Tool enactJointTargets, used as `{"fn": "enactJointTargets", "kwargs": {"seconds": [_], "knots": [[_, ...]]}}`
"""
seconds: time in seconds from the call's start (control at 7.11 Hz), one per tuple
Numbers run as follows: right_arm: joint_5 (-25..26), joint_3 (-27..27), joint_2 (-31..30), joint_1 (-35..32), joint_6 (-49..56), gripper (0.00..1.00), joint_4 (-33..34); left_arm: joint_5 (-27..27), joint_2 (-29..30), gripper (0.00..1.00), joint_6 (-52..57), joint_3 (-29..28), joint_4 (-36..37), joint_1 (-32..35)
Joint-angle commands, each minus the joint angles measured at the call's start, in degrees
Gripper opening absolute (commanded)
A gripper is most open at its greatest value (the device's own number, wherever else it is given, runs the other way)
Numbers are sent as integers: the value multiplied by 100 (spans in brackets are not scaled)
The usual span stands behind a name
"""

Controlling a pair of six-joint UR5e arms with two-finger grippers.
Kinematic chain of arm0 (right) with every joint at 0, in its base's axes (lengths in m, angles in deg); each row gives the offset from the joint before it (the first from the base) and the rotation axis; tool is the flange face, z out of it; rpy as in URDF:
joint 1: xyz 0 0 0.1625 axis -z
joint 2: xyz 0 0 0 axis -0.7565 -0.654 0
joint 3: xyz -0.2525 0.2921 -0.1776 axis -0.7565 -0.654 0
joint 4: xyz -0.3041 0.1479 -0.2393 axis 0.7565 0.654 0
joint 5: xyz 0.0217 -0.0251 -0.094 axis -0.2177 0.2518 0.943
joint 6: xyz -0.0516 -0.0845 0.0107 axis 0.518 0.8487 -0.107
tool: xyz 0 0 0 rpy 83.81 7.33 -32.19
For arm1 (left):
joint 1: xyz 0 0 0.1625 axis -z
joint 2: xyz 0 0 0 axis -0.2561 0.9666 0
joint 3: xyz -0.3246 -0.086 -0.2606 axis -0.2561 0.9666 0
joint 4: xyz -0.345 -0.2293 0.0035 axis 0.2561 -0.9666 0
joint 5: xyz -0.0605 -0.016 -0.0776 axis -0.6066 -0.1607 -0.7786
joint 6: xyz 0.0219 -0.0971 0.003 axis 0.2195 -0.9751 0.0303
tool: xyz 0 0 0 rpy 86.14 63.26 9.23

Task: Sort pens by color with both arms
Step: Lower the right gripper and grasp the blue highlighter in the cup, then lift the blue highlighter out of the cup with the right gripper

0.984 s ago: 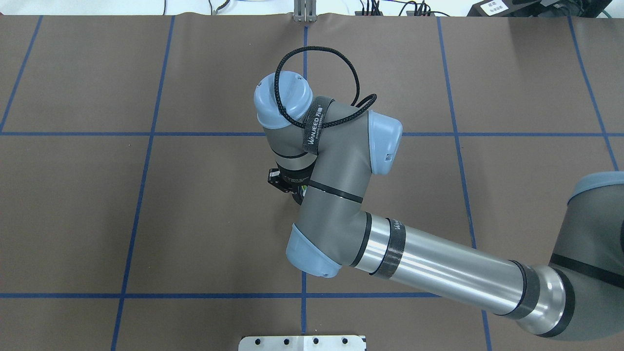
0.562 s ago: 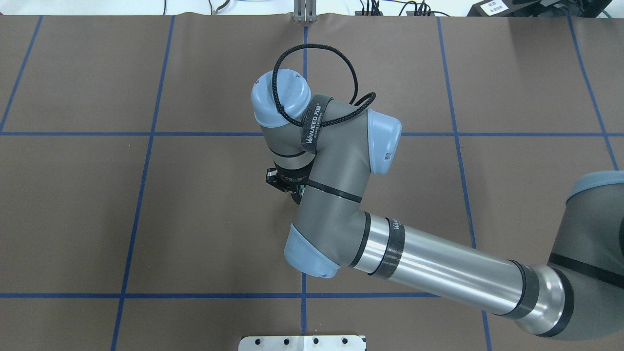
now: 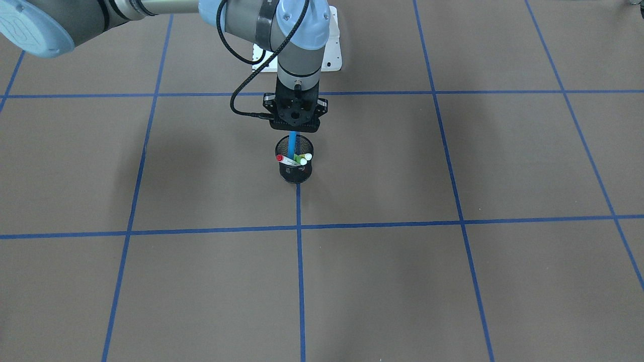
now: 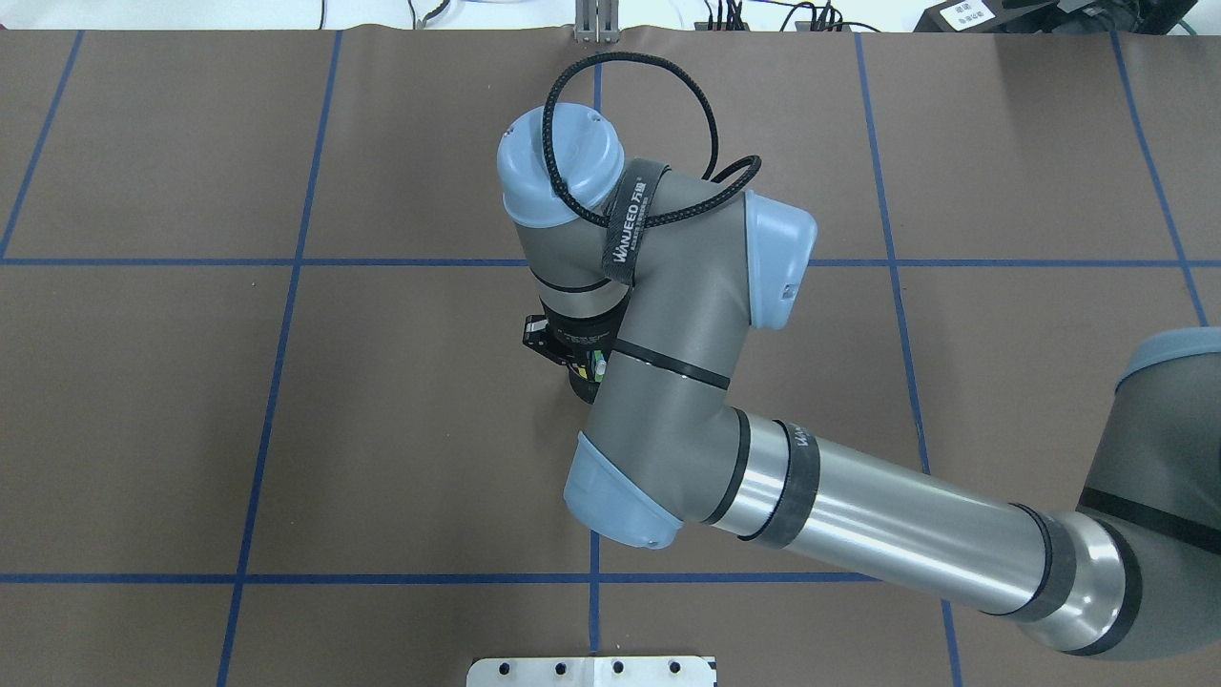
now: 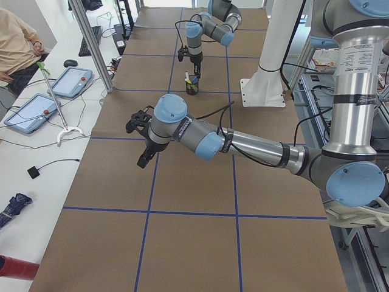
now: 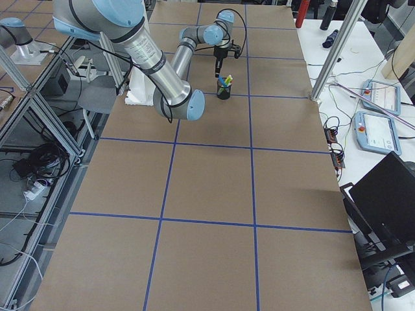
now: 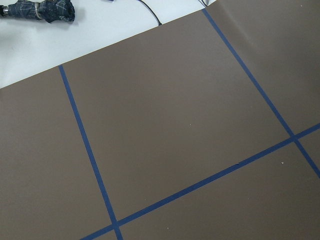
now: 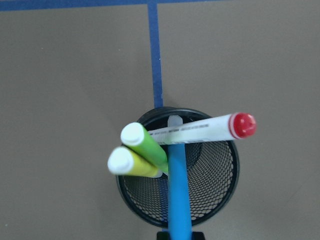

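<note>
The right arm (image 4: 858, 515) reaches to mid-counter and its pincer (image 3: 293, 131) hangs straight over the black mesh cup (image 3: 295, 174), pressed onto the top of the blue pen (image 8: 178, 195), whose lower length is inside the cup directly beneath the pincer. The left arm (image 5: 243, 143) is stretched over bare counter (image 3: 453, 281), well apart from that pincer. Its own pincer (image 5: 143, 159) shows only from the side, so I cannot tell whether it is spread or pressed together, and its wrist view shows only brown counter and blue tape. The main risk, as I judge it, lies in the cup. It looks light and free-standing, so a pull that is not straight up could drag the blue shaft against the rim and tip or slide it. The cup holds 4 pens. The red-capped white pen (image 8: 200, 131) lies across the blue shaft below the pincer, and whether they touch I cannot tell. The green pen (image 8: 146, 145) and yellow pen (image 8: 131, 167) lean just beside the shaft. Any of these 3 could be snagged, lifted or flicked out.
</note>
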Motion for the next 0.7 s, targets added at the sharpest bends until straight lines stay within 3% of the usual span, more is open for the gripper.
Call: {"fn": "enactJointTargets", "kwargs": {"seconds": [0.0, 0.28, 0.56], "knots": [[73, 883, -8, -176, 1, 0, 693, -24, -18, 100, 0, -3, -4, 0], [406, 1324, 10, -396, 1, 0, 713, -33, -36, 100, 9, -3, -4, 0], [1150, 1370, 18, -467, 1, 0, 704, -42, -44, 100, 0, -3, 14, 0]]}}
